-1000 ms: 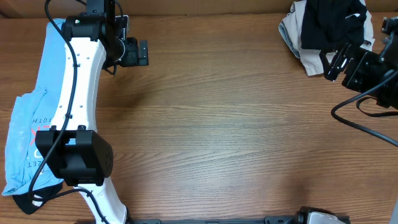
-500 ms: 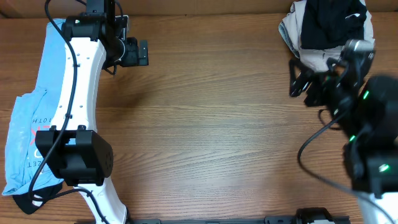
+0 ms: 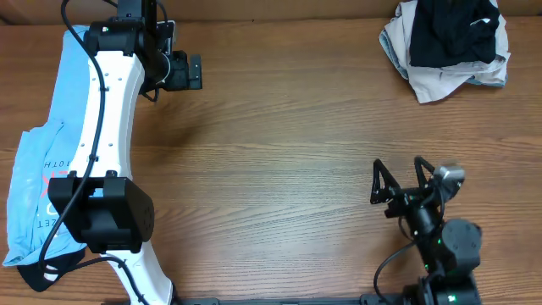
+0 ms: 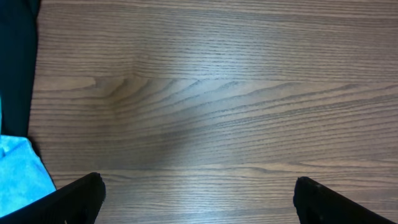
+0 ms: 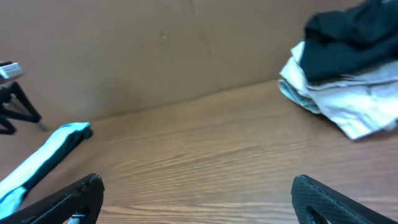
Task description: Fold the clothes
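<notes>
A light blue T-shirt [image 3: 42, 169] lies stretched along the table's left edge, partly under my left arm. It also shows in the right wrist view [image 5: 43, 158] and the left wrist view [image 4: 18, 168]. A pile of black and white clothes [image 3: 445, 38] sits at the far right corner and shows in the right wrist view [image 5: 345, 68]. My left gripper [image 3: 185, 72] [image 4: 199, 190] is open and empty over bare wood, right of the shirt's far end. My right gripper [image 3: 396, 176] [image 5: 198, 190] is open and empty near the front right, well away from the pile.
The wooden table [image 3: 288, 161] is bare between the shirt and the pile. A brown wall [image 5: 155, 50] stands behind the table's far edge. My left arm's base [image 3: 102, 212] stands at the front left beside the shirt.
My right arm has pulled back from beside the clothes pile at the far right to the front right of the table, empty. The left arm has not moved.
</notes>
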{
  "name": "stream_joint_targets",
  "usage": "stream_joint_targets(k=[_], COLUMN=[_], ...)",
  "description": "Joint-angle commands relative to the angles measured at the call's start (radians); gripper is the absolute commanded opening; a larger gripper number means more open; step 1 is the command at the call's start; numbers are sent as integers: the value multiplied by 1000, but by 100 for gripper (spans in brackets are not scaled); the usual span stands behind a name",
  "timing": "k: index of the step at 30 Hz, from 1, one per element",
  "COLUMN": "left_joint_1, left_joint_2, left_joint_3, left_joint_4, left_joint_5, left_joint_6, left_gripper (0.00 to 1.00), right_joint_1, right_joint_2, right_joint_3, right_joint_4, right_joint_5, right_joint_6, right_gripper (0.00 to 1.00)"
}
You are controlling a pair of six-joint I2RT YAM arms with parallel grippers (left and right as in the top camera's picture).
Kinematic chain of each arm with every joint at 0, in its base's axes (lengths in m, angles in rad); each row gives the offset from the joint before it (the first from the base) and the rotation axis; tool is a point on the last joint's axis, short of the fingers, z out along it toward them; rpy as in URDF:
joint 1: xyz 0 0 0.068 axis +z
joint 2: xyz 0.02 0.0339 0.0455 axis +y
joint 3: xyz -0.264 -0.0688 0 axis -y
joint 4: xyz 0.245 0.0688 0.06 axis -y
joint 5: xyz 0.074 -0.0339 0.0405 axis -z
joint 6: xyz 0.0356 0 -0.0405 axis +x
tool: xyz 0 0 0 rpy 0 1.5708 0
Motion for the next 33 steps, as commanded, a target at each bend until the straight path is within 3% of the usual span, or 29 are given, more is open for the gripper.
stream_joint_targets(k=[1, 8, 33], left_joint_1=[-4, -4, -4], left_joint_2=[10, 10, 10], left_joint_3=[1, 1, 1], left_joint_4=[0, 0, 0], left_joint_5=[7, 8, 7], left_joint_6=[22, 22, 22], left_gripper=[100, 100, 100], right_joint_1=[4, 4, 4], right_joint_2=[-72, -171, -196], right_joint_3=[-72, -182, -180], right_joint_4=[18, 15, -40], right_joint_5=[58, 60, 64], right_joint_6=[17, 17, 18], right_gripper=[100, 100, 100])
